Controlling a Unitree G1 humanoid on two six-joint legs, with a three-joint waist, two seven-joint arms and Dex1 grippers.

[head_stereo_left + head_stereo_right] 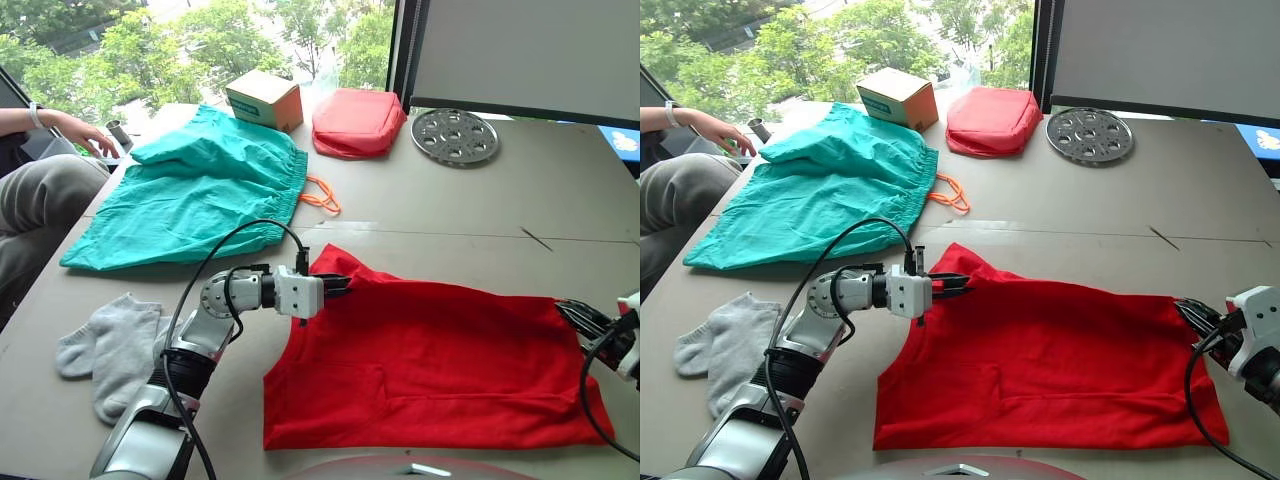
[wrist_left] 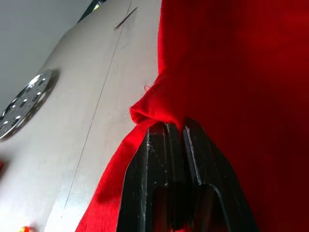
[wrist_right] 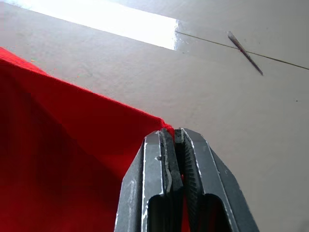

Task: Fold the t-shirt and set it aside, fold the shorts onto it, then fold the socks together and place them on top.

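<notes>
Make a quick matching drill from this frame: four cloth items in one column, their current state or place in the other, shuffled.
Things:
1. t-shirt
2. shorts
3. socks
4. salmon-red pouch

States:
A. far side of the table, beside a cardboard box
B. pinched at two corners by the left gripper and right gripper
C. spread out, orange drawstring trailing
D. loose by the left arm

Pairs: 1-B, 2-C, 3-D, 4-A
</notes>
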